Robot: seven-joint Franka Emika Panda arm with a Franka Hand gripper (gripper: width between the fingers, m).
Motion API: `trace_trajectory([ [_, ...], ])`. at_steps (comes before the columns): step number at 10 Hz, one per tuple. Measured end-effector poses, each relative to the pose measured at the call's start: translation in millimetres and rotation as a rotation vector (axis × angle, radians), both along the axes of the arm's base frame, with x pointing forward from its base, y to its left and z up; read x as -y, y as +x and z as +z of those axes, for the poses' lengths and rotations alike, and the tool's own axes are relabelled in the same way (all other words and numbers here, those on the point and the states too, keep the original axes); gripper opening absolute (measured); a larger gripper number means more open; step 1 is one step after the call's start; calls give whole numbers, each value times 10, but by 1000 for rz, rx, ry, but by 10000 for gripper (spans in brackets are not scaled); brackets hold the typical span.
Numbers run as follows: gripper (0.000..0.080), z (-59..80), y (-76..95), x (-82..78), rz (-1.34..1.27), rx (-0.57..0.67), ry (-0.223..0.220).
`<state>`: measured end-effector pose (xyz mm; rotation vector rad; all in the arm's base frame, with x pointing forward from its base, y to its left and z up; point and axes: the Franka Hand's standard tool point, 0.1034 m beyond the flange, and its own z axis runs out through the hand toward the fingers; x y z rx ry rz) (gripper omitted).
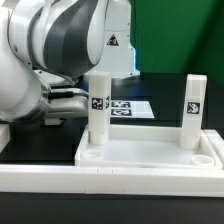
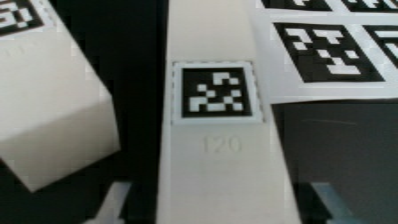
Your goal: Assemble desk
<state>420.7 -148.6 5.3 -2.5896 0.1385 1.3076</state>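
gripper (image 2: pixel 214 206): grey fingers (image 2: pixel 121 203) sit one on each side of a white leg, clamping it.
clamped leg (image 2: pixel 217 150): fills the middle of the wrist view, black-and-white tag on its face, embossed "120" under the tag. In the exterior view another leg stands upright at about 9 o'clock from frame centre, foot at the tabletop's corner there, to the right of the gripper.
arm (image 1: pixel 50 45): bulky white-and-grey links fill the exterior view from 9 to 12 o'clock.
tabletop (image 1: pixel 150 158): white tray, raised rim, flat on the table, 5 to 6 o'clock in the exterior view.
third leg (image 1: pixel 192 110): upright at 3 o'clock, tagged, at the tabletop's far corner, well apart from the gripper.
other white part (image 2: pixel 54 110): tagged, just beside the clamped leg in the wrist view; can't tell which part.
marker board (image 1: pixel 130 108): flat on the black table (image 1: pixel 30 150), behind the tabletop, between the two upright legs.
white rail (image 1: pixel 60 186): along 6 o'clock, just beside the tabletop's front rim.
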Motion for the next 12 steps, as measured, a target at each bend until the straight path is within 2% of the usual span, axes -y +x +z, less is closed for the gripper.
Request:
trace_trajectory([
  [1, 288, 66, 84, 7, 11, 12, 9],
  [3, 289, 350, 369, 35, 47, 77, 45],
  [5, 289, 533, 469, 59, 39, 86, 49],
  [8, 290, 495, 473, 94, 36, 119, 36],
  [9, 290, 483, 524, 121, 39, 152, 24],
  [10, 290, 523, 628, 157, 40, 225, 6],
  [11, 290, 638, 678, 186, 37, 267, -2],
  [12, 290, 747, 841, 222, 54, 361, -23],
])
